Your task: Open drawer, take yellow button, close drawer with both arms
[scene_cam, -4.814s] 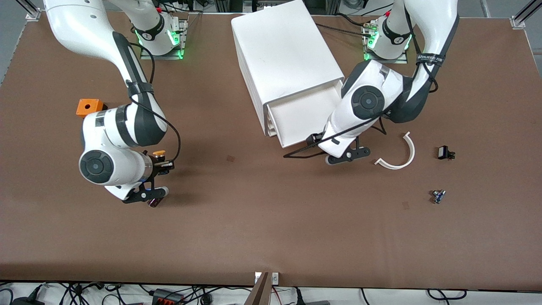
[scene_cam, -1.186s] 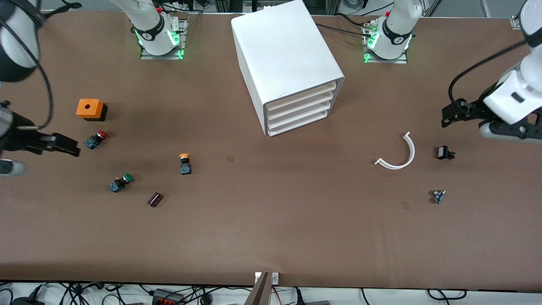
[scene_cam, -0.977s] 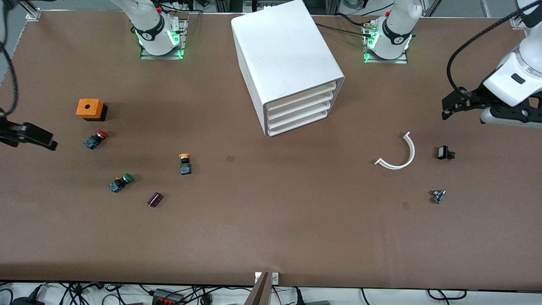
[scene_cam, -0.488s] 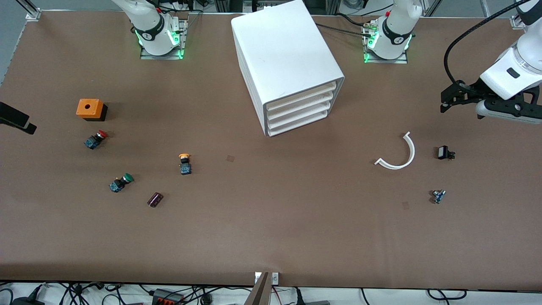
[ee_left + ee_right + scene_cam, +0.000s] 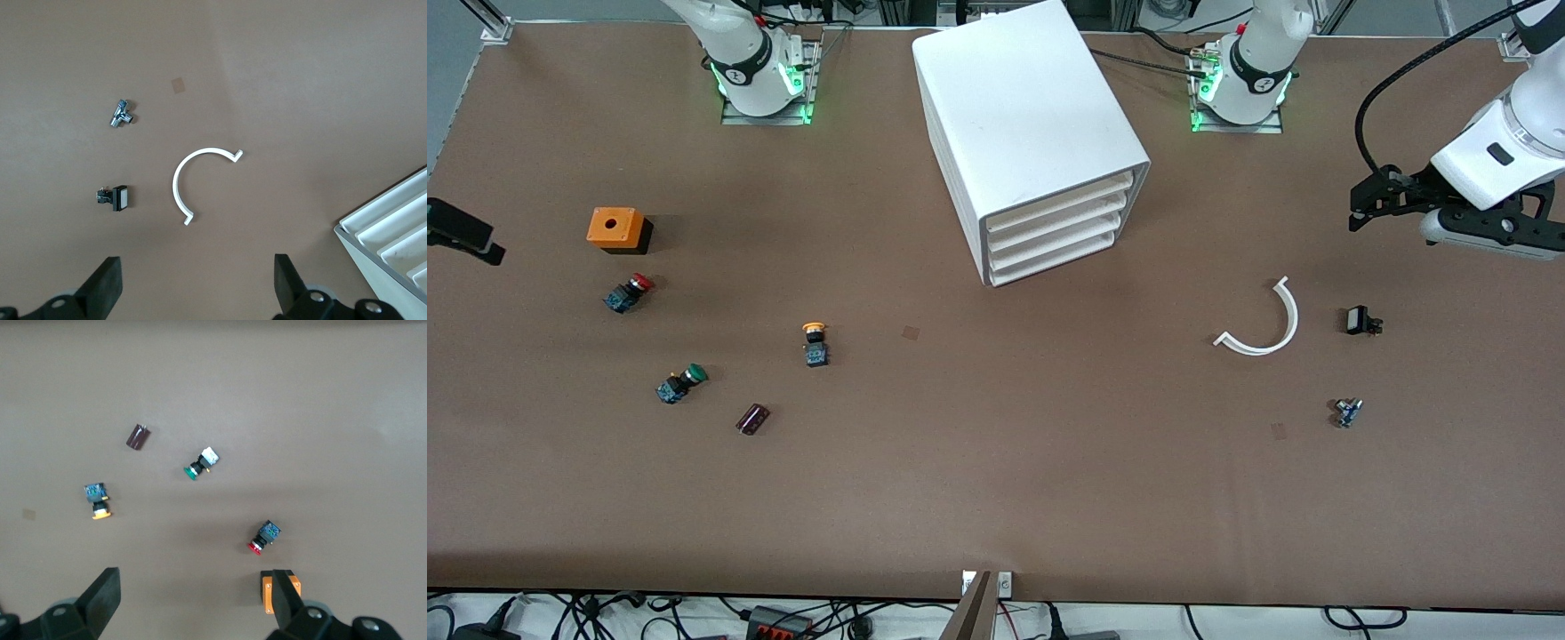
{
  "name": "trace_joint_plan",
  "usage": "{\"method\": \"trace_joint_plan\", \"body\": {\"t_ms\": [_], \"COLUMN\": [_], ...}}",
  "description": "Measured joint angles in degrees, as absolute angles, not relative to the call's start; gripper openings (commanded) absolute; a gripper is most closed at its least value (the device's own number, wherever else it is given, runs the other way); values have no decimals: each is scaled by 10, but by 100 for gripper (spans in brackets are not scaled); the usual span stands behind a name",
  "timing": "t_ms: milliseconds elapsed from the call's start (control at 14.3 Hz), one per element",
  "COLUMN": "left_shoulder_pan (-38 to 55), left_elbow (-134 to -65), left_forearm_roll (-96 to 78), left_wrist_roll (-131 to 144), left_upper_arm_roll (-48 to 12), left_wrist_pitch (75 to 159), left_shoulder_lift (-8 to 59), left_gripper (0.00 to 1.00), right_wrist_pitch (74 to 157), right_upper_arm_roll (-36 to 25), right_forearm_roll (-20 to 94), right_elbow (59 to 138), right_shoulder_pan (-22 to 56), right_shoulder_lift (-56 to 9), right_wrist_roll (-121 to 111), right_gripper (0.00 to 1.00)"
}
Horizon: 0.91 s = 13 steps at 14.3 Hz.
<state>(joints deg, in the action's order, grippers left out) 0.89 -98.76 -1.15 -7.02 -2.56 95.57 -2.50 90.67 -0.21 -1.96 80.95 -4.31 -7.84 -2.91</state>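
The left arm reaches out high over its own end of the table. Its left gripper hangs in the air with its fingers spread wide and nothing between them. The right arm is almost out of the front view. Only the black tip of the right gripper shows at the edge, over the right arm's end of the table. In the right wrist view its fingers are wide apart and empty too.

The white cabinet stands between the two bases. All four trays sit pushed in, so the drawer is closed. The button with the orange-yellow cap lies on the table, nearer the front camera than the cabinet and toward the right arm's end.

The right wrist view shows the button near a green button, a red button, a small dark red part and an orange box. The left wrist view shows a white curved strip, a small black part, a little metal piece and one corner of the cabinet
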Motion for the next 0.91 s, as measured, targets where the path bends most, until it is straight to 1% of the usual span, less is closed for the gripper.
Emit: {"method": "trace_joint_plan", "body": {"t_ms": [140,488,907], "left_shoulder_pan": [9,9,9], "left_elbow": [-987,-987,-986], "left_forearm_roll": [-12,-12,-12], "left_wrist_roll": [-70,-71,-71], "left_upper_arm_roll": [-26,-26,-26], "left_wrist_pitch": [955,954,954], "left_shoulder_lift": [-25,-25,-25], "left_gripper": [100,100,100], "right_wrist_pitch": [908,911,914], "right_upper_arm_roll": [14,13,-12], "right_forearm_roll": [-23,-23,-23], "right_elbow": [825,829,831], "right_shoulder_pan": [-52,-53,-29], "right_shoulder_lift": [-65,-57,-57], "right_wrist_roll": [-28,-28,-28], "right_gripper": [100,100,100]}}
